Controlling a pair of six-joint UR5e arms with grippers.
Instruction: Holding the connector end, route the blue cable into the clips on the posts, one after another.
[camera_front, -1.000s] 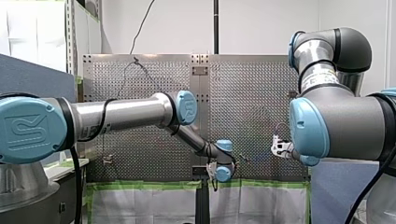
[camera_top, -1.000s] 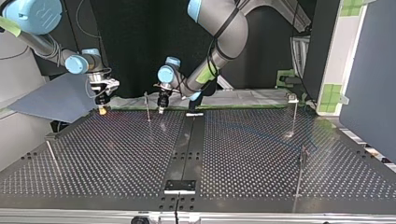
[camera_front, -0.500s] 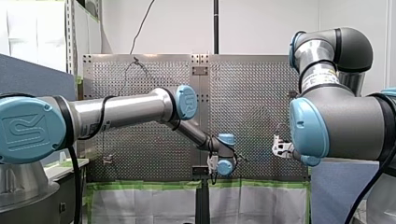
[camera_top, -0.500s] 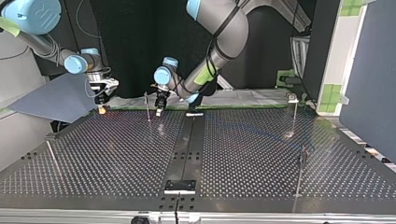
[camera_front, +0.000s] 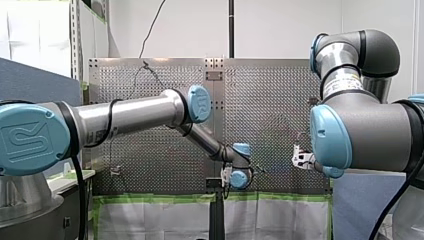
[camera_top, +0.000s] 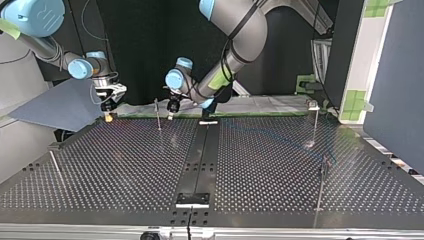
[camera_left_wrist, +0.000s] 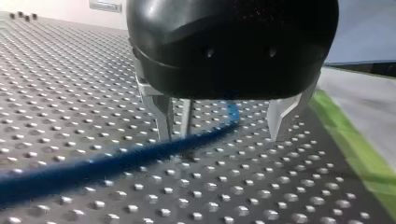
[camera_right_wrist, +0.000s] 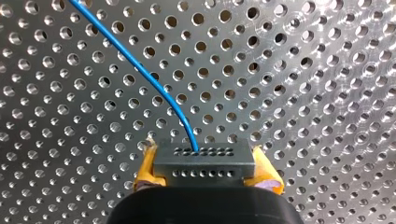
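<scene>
Right claw (camera_right_wrist: 205, 169) is clamped on the grey connector (camera_right_wrist: 204, 158), w/ a yellow pad on each side. The blue cable (camera_right_wrist: 140, 70) leaves the connector's face and curves away ahead of the claw over the holed worktop (camera_right_wrist: 303, 93). In the top view this claw hangs at upper left of frame, over the worktop's far edge. Left claw (camera_left_wrist: 220, 136) has its metal fingers (camera_left_wrist: 163, 116) apart, gripping nothing. The cable, blurred, crosses by one finger and reaches in btwn the two. In the top view the left claw sits upper centre, just right of a thin post (camera_top: 158, 114). Other posts stand at mid left and along the right side.
</scene>
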